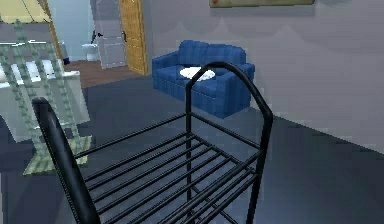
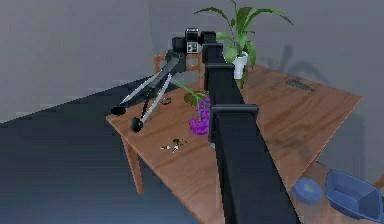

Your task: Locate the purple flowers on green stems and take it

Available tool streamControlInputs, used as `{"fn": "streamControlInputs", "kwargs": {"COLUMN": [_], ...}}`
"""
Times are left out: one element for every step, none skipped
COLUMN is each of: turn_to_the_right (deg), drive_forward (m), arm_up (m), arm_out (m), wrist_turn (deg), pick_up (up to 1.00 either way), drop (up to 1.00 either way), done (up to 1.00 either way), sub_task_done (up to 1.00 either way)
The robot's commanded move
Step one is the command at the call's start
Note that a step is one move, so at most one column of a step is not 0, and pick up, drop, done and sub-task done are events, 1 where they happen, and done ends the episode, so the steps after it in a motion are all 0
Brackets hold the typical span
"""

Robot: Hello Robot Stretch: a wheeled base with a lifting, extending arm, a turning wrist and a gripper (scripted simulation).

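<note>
A cluster of purple flowers [image 2: 200,123] on green stems [image 2: 190,96] lies on a wooden table [image 2: 290,125] in the arm side view, just left of my arm's dark bar [image 2: 235,130]. The arm reaches out over the tabletop. My gripper [image 2: 127,117] stretches down and to the left from its dark body; its thin fingers [image 2: 150,88] end at the table's left corner, left of the flowers. Only bare tabletop and floor lie behind its far end, so it holds nothing.
A leafy plant in a white pot [image 2: 240,62] stands at the table's far side. Small bits [image 2: 175,147] lie near the front edge, and a blue bowl [image 2: 350,190] sits on the floor. Ahead are a black metal rack [image 1: 190,160], a blue sofa [image 1: 205,75] and a pale floor lamp.
</note>
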Motion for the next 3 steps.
{"fn": "streamControlInputs", "kwargs": {"turn_to_the_right": [0.0,0.0,0.0], "drive_forward": [0.0,0.0,0.0], "arm_up": [0.0,0.0,0.0], "arm_out": [0.0,0.0,0.0], "wrist_turn": [45.0,45.0,45.0], "pick_up": [0.0,0.0,0.0], "drop": [0.0,0.0,0.0], "done": [0.0,0.0,0.0], "sub_task_done": [0.0,0.0,0.0]}}
